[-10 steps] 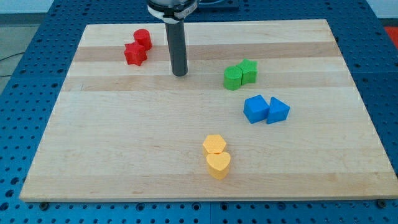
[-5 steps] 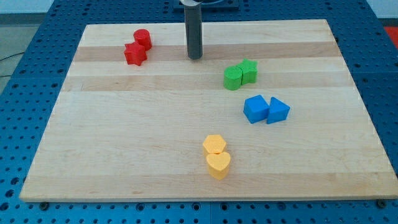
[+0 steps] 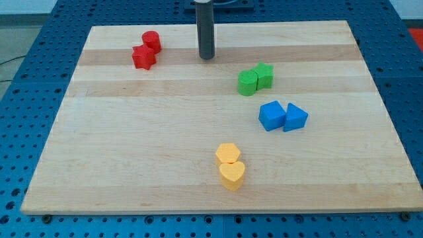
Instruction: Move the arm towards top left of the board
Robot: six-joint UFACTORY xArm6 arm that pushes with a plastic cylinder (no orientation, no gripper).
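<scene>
Near the board's top edge, about mid-width: my tip (image 3: 207, 57), the lower end of the dark rod, resting on bare wood and touching no block.
Tip state: a plain rod end with no jaws, so nothing to spread or close, and it holds nothing.
Board (image 3: 132, 145): light wooden top on a blue perforated table (image 3: 20, 99); its top left corner lies well to the view's left of my tip.
Red pair: red cylinder (image 3: 151, 41) and red star-like block (image 3: 143, 57), touching, near the top left corner, to the view's left of my tip and apart from it.
Green pair: green cylinder (image 3: 248, 83) and green star-like block (image 3: 264, 75), touching, below and to the view's right of my tip, near but apart.
Blue pair: blue cube (image 3: 271, 115) and blue wedge-like block (image 3: 295, 118), touching, toward the right edge, mid-height.
Yellow pair: yellow hexagon-like block (image 3: 228, 154) above yellow heart (image 3: 232, 175), touching, near the bottom edge, well apart from my tip.
</scene>
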